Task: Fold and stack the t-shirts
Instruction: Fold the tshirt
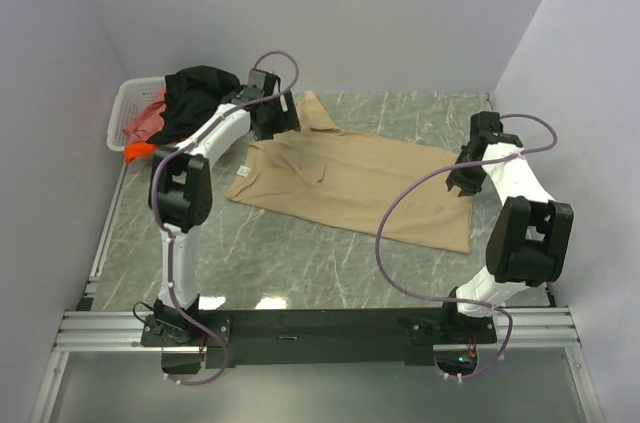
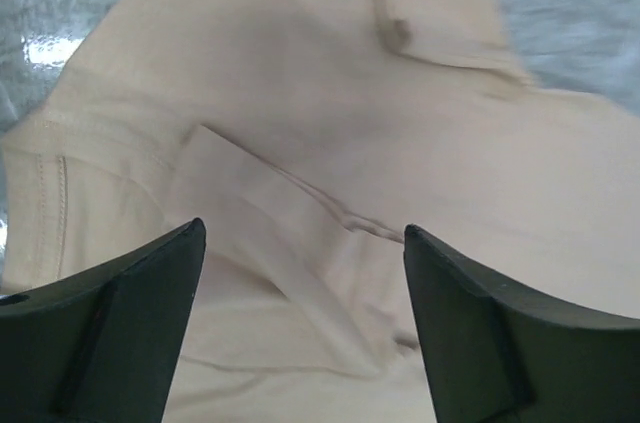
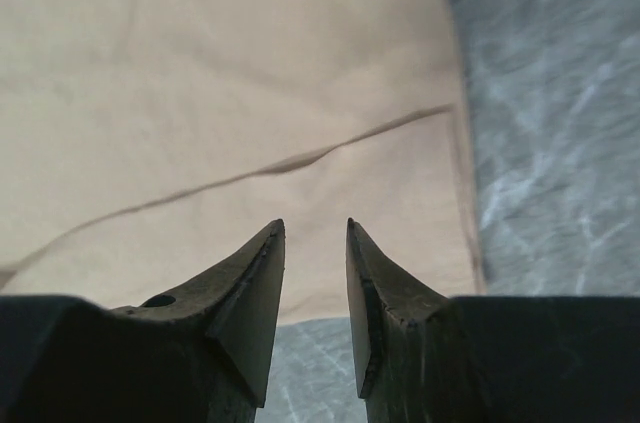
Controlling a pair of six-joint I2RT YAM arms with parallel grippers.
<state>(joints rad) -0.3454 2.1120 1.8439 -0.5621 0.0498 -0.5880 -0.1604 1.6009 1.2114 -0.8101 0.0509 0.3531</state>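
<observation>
The tan t-shirt (image 1: 350, 183) lies spread across the middle of the marble table, with a sleeve pointing to the far side. My left gripper (image 1: 272, 123) hovers over its far left part near the sleeve. In the left wrist view this gripper (image 2: 305, 233) is wide open over creased tan cloth (image 2: 330, 93) and holds nothing. My right gripper (image 1: 462, 183) is at the shirt's right edge. In the right wrist view it (image 3: 315, 225) has a narrow gap between its fingers, above the cloth's corner (image 3: 250, 93), with nothing between them.
A white lattice basket (image 1: 125, 103) stands at the far left. It holds a black shirt (image 1: 200, 93), a pink-red one (image 1: 148, 121) and an orange one (image 1: 138, 150). Walls close in the left, far and right sides. Bare marble (image 1: 300, 253) lies in front of the tan shirt.
</observation>
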